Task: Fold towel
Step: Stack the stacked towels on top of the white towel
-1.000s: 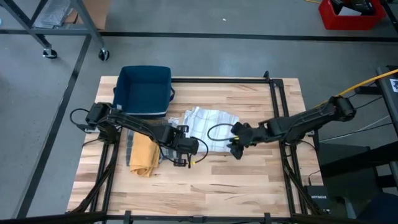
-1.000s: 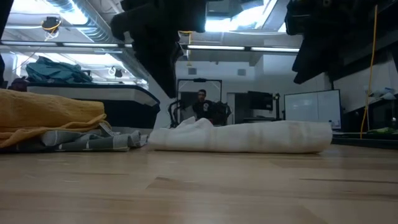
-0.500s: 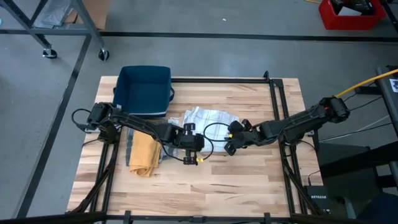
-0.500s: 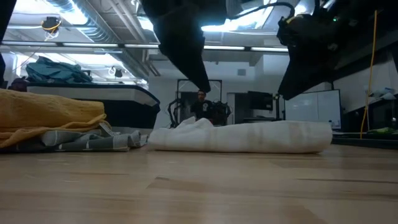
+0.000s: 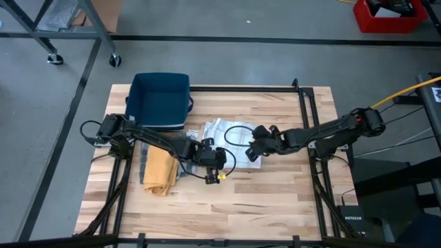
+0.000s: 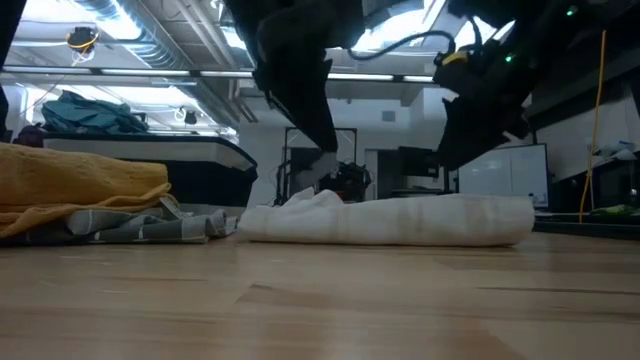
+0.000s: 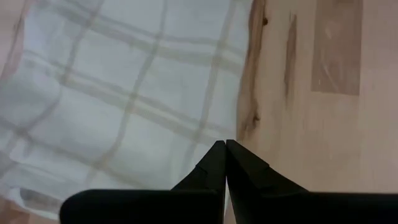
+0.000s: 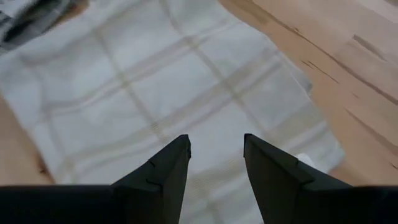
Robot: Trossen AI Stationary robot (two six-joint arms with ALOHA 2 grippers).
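Over the wooden counter (image 5: 275,200) we hung above the white plaid towel (image 5: 231,134), left gripper (image 7: 224,146) pressed together, right gripper (image 8: 216,144) spread, and probably needed to drop squarely onto an edge for a clean fold.

You are in a robotics lab: a butcher-block table (image 5: 275,200) on bare concrete, wheeled metal frames (image 5: 62,41) at ten o'clock, exposed ceiling ducts (image 6: 120,30), monitors (image 6: 500,175) behind.

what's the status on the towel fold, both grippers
Left gripper shut, empty, over the near edge of the white checked towel. Right gripper open, hovering above the towel. Towel lies loosely folded mid-table. Yellow cloth and blue bin off to the left, clear.
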